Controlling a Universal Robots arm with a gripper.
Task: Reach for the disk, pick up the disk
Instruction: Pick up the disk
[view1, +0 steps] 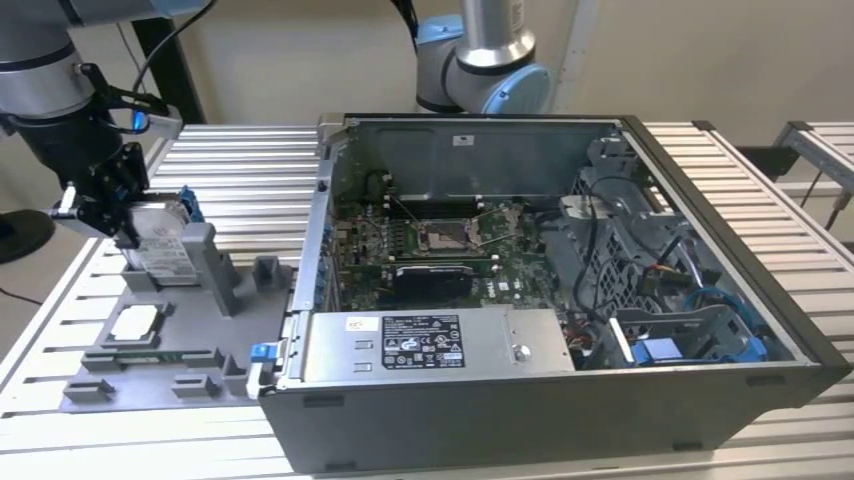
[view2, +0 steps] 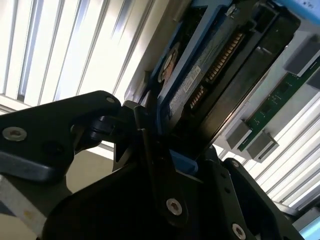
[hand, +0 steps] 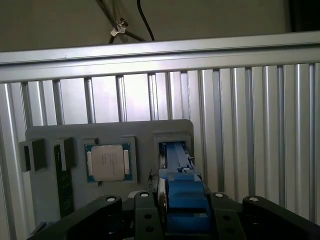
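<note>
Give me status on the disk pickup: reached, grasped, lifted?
Reach looks done: the gripper is at the disk, which stands upright in the grey fixture at the exterior view's left. In hand: in both wrist views the disk's edge sits between the fingers, which appear closed on it. Left: the lift; its lower end appears to sit in the fixture slot.

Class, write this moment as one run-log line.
gripper: shut on disk | disk: upright in grey fixture slot | stage: grasped, not lifted clear

Silver-grey arm (view1: 34, 60), pale blue joint caps (view1: 158, 122), black gripper (view1: 118, 205) with silver screws (view2: 173, 205).
</note>
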